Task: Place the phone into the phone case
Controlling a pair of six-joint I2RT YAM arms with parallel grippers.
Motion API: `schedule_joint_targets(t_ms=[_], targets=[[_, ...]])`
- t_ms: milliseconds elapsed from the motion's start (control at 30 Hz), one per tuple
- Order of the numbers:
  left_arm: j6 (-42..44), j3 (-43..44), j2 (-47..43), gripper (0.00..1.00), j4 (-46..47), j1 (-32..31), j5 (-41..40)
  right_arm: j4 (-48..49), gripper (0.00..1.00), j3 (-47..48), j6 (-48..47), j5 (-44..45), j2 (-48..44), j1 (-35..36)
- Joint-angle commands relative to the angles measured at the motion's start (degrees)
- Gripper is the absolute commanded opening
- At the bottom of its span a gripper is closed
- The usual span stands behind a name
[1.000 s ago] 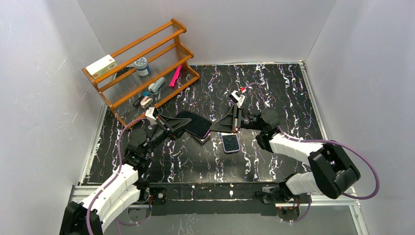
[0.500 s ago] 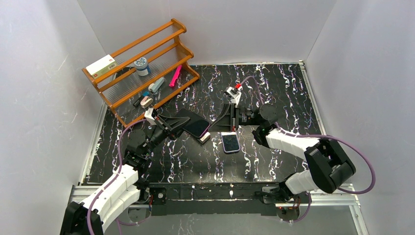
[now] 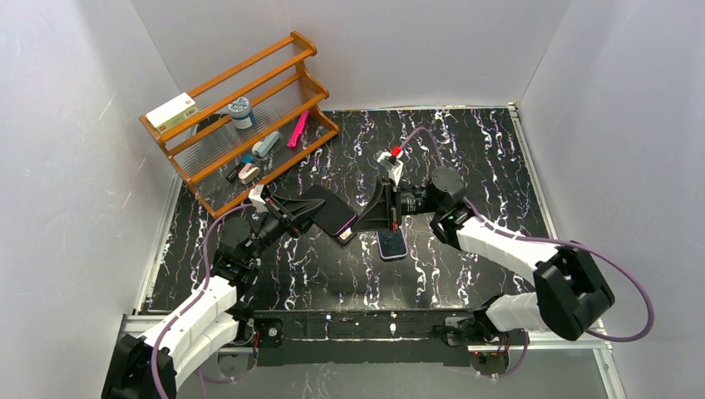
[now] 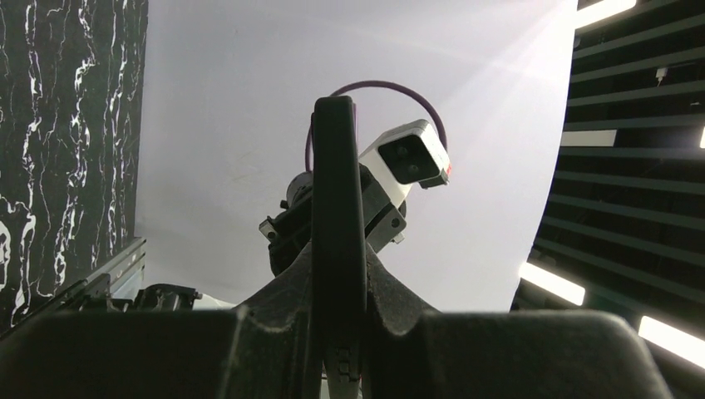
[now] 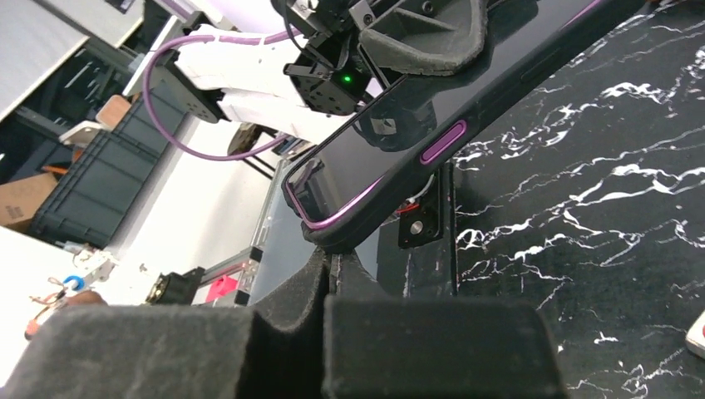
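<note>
Left hand (image 3: 301,213) is clamped on a purple-edged phone in its dark case (image 3: 330,209), which hangs tilted above the desk (image 3: 482,150). Right hand (image 3: 363,225) has its fingers pressed together, tips at the case's right corner. Just beside it, another phone (image 3: 391,243) lies flat on the desk.

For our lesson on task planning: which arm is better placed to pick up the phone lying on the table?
Right. The left gripper is clamped on the phone in its case; the right gripper, though shut, sits just beside the one on the table.
</note>
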Motion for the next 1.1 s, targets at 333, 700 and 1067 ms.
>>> schedule_joint_targets(t_ms=[333, 700, 1067], targets=[[4.74, 0.75, -5.22, 0.0, 2.91, -0.34, -6.73, -10.18, 0.51, -0.57, 2.62, 14.3, -10.7, 1.9], [6.27, 1.39, -4.99, 0.0, 4.36, -0.34, -6.57, -5.95, 0.45, -1.22, 15.51, 19.87, -8.51, 2.09], [5.83, 0.44, -5.9, 0.0, 4.46, -0.34, -9.09, -0.26, 0.4, -2.38, 18.57, 21.05, -5.5, 5.24]])
